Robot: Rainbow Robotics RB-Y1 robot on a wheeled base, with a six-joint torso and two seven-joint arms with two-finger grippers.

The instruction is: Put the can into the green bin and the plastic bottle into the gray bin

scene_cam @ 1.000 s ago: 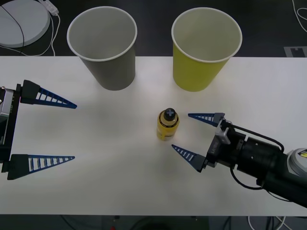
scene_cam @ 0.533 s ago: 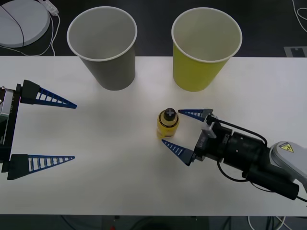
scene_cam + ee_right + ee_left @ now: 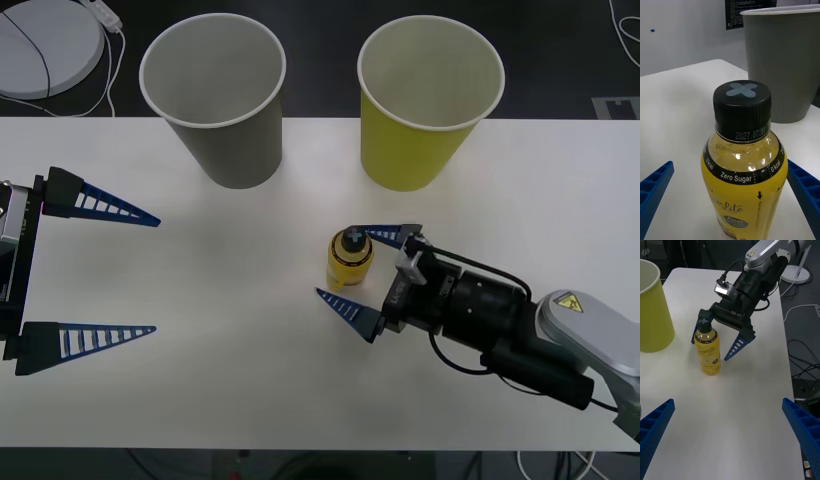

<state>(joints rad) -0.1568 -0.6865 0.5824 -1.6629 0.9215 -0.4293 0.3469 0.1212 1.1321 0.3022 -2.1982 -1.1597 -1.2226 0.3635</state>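
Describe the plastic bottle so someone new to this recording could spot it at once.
On the white table, two large paper cups stand at the far edge: the gray bin and the green bin. Nearer than the green bin stands the plastic bottle, between the right tool's open fingers. It alone is small, yellow and black-capped.

Lab or office: white table (image 3: 200, 380), floor cables (image 3: 801, 363), dark flooring.

Bottle neck band: the plastic bottle (image 3: 744, 180) says "Zero Sugar" and "0 kcal".
Under the cap: "2027.07.11".
Right arm (image 3: 738, 302): "RB-Y1".
Arm sticker: yellow warning sign (image 3: 566, 301).
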